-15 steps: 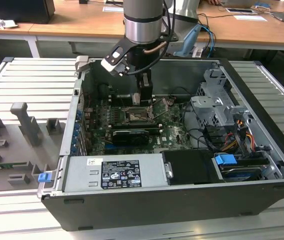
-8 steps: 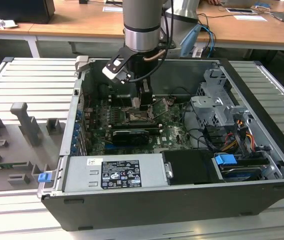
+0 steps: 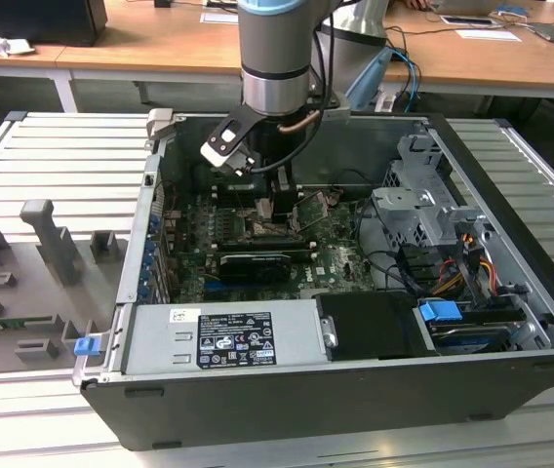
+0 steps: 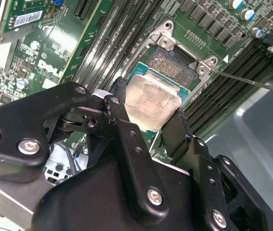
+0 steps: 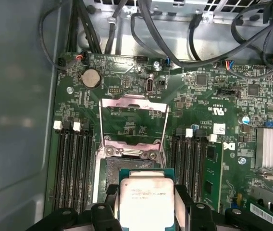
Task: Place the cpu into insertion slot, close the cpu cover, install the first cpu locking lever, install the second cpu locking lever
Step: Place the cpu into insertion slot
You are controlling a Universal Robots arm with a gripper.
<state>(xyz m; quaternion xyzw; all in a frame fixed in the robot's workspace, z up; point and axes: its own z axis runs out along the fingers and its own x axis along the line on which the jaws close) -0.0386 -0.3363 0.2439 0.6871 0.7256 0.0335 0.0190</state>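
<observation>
end effector (image 4: 149, 107) clamped on cpu (image 5: 146, 198) — over insertion slot (image 4: 173, 60), cpu cover (image 5: 127, 101) open

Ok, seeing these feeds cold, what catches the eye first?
The silver cpu, clamped in the black gripper, partly over the insertion slot in the second wrist view. In the first wrist view the cpu cover lies flipped open beyond the slot. In the exterior view the arm reaches into the open computer case.

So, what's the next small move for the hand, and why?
Probably nudge the cpu square over the slot before lowering: the hand is shut on it, the cover stands open, and part of the slot's dark centre shows beyond the cpu's edge.
</observation>
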